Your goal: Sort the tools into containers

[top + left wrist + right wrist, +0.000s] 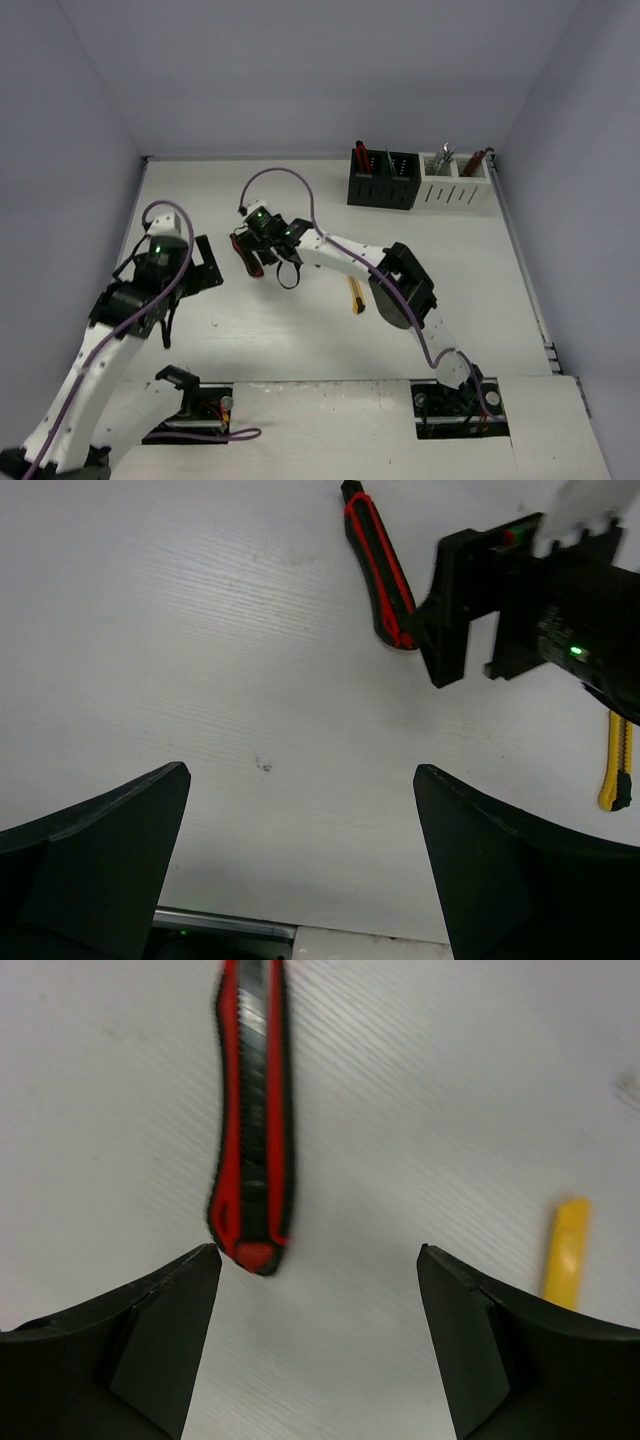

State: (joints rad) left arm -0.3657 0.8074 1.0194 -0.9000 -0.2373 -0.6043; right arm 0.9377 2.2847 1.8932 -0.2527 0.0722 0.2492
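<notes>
A red-black utility knife (252,1110) lies flat on the white table, also seen in the left wrist view (380,570) and from above (243,256). My right gripper (318,1252) hovers open just short of its near end, which sits by the left fingertip; nothing is between the jaws. A yellow utility knife (566,1250) lies to the right (354,295). My left gripper (300,775) stands open over bare table, left of the knife (205,262). The black container (382,182) and white container (455,185) stand at the back with tools upright in them.
The right arm's wrist (500,610) fills the upper right of the left wrist view, close to the red-black knife. Grey walls enclose the table on three sides. The arm bases (455,400) sit at the near edge.
</notes>
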